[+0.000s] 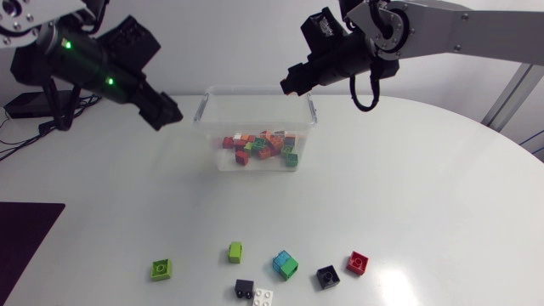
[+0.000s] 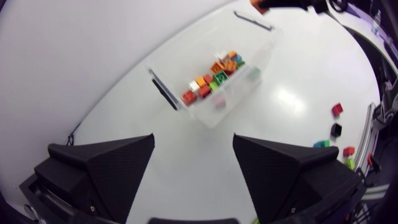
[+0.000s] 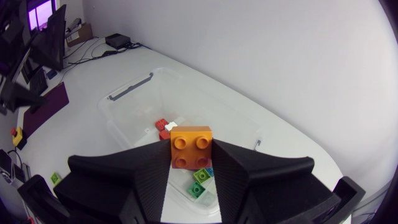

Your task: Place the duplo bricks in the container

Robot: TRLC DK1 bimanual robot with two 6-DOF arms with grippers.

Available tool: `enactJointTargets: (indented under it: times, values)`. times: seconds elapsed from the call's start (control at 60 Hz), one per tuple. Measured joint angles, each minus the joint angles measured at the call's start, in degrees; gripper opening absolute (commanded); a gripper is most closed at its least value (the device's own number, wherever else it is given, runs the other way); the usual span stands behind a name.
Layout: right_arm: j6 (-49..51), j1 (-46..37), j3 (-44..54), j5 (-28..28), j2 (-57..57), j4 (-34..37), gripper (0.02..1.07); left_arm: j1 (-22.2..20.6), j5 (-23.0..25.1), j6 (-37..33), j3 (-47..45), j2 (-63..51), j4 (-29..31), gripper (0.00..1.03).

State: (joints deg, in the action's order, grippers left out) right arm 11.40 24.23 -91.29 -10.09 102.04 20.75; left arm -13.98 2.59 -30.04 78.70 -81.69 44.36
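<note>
The clear plastic container [image 1: 205, 109] stands at the table's far middle with several coloured duplo bricks [image 1: 263, 146] inside. My right gripper [image 1: 291, 83] hangs over its far right corner, shut on an orange brick [image 3: 191, 147]; the container [image 3: 127, 93] lies right beneath it. My left gripper [image 1: 167, 114] hovers just left of the container, open and empty. In the left wrist view the fingers [image 2: 106, 168] stand wide apart, with the container [image 2: 211, 113] ahead of them. Loose bricks lie near the front edge: green [image 1: 161, 269], lime [image 1: 235, 252], blue-and-green [image 1: 285, 264], black [image 1: 328, 276], red [image 1: 358, 263].
Another black brick [image 1: 245, 289] and a white one [image 1: 263, 297] lie at the very front edge. A dark mat [image 1: 21, 246] covers the front left corner. Bare white table stretches between the container and the loose bricks.
</note>
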Motion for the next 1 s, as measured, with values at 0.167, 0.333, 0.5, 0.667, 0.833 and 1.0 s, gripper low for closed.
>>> enactJointTargets:
  times: [0.167,0.333,0.5,0.667,0.833,1.0]
  values:
    - [-0.98,1.14,-2.05,1.66,3.56,-2.27,0.35,0.0,0.15,-9.29,-10.54,5.25,2.75,0.88]
    - [-1.16,2.56,-3.8,4.11,6.99,-4.28,0.36,0.0,-0.02,-15.1,-16.15,7.52,4.11,0.88]
    - [-1.2,3.28,-6.16,5.88,10.73,-5.22,0.49,-0.02,-1.44,-19.96,-20.55,9.51,5.88,0.88]
    - [-1.4,3.48,-7.3,8.44,11.32,-5.29,1.03,-0.09,-4.63,-25.22,-27.19,11.76,6.43,0.88]
    - [-1.38,3.41,-3.8,8.46,6.29,-5.07,1.02,-2.25,-5.25,-28.0,-32.13,11.96,6.54,0.88]
    - [-0.66,2.64,4.42,4.44,-5.18,-3.65,1.02,-7.23,-5.27,-28.5,-37.9,11.8,3.61,0.88]
